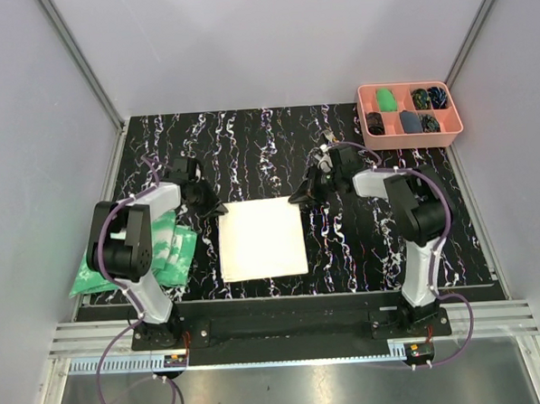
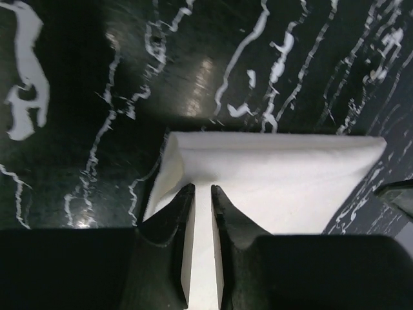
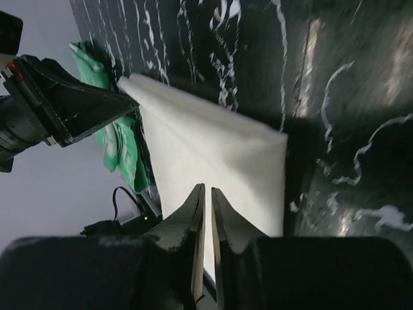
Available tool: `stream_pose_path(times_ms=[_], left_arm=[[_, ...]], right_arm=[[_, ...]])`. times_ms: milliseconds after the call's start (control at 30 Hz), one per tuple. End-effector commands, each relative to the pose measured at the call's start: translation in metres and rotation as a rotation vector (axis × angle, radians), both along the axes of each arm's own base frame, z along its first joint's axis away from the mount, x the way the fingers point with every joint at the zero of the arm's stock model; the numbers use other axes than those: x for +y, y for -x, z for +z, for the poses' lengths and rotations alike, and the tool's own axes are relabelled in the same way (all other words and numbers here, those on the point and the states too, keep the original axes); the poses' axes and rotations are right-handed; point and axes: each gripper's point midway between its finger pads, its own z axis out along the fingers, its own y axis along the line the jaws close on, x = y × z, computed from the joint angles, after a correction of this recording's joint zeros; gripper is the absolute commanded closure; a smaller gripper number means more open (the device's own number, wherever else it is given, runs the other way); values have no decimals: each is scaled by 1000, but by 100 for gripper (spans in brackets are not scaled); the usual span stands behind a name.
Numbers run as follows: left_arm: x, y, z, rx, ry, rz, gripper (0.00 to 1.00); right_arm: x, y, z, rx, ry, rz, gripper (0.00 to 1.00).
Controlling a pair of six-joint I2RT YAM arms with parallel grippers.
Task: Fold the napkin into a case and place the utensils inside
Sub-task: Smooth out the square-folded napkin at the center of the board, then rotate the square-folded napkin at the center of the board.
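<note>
The napkin [image 1: 263,243] lies flat and square on the black marbled mat, between the two arms. My left gripper [image 1: 218,207] is at its far left corner and my right gripper [image 1: 294,199] at its far right corner. In the left wrist view the left gripper [image 2: 202,187] is down on the napkin [image 2: 290,187], its jaws a narrow slit apart with white cloth showing through. The right gripper [image 3: 206,187] stands the same way over the napkin [image 3: 213,148]. I cannot make out the utensils; a small pale shape [image 1: 326,137] lies behind the right wrist.
A green-and-white mottled cloth [image 1: 168,248] lies bunched under the left arm at the mat's left edge. A pink compartment tray [image 1: 407,86] holding several dark and green pieces stands at the far right corner. Grey walls close in on both sides.
</note>
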Motion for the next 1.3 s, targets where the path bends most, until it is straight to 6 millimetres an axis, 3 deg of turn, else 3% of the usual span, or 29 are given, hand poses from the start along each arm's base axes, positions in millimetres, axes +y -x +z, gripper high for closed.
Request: stream_pose_path(times_ms=[0,33,100,133,233,400,467,533,633,667,733,767,800,867,933,967,1000,1167,1267], left_arm=[[12,-20,-2,-16,-28,16,82],[13,-22,-4,-15,-28,21,82],[13,-25,-10,0,-25,28,82],[14,-25,-13,9,-27,31,82],[15,-29,-15,17,-14,33,82],[18,-37,7,-38,-5,38,80],[19,-42,7,-33,-3,41,79],[20,-44,2,-20,-7,42,79],[21,-41,-11,12,-19,43,80],[21,-40,-14,21,-18,40,80],[21,-37,-17,25,-18,40,80],[21,-36,-16,20,-17,40,80],[21,-33,-13,9,-18,40,80],[18,-29,-9,-4,-20,31,80],[19,-17,-12,8,-22,40,80],[17,-11,-15,18,-12,37,81],[18,-1,-20,25,-10,40,81],[17,28,-24,23,9,64,81],[6,57,-24,19,21,47,81]], right_arm=[[2,-26,-2,-27,-34,41,84],[-1,-30,-15,-6,-26,35,84],[-5,-45,-20,-10,-27,22,85],[-11,-48,-35,23,-15,10,85],[-19,-57,-44,36,-15,5,85],[-27,-57,-27,-25,62,38,82],[-35,-52,-24,-16,117,33,77],[-42,-49,-8,-57,158,26,75],[-47,-30,11,-92,220,30,69],[-41,-13,8,-89,240,67,68],[-34,9,21,-108,257,94,65],[-24,33,15,-84,265,133,64],[-17,46,25,-103,257,152,62],[-14,77,14,-67,283,175,62],[-1,103,17,-78,268,223,62],[-3,119,6,-33,273,223,63],[-1,122,8,-53,255,220,65],[-20,143,-16,-1,305,203,76],[-43,150,-38,38,429,177,79]])
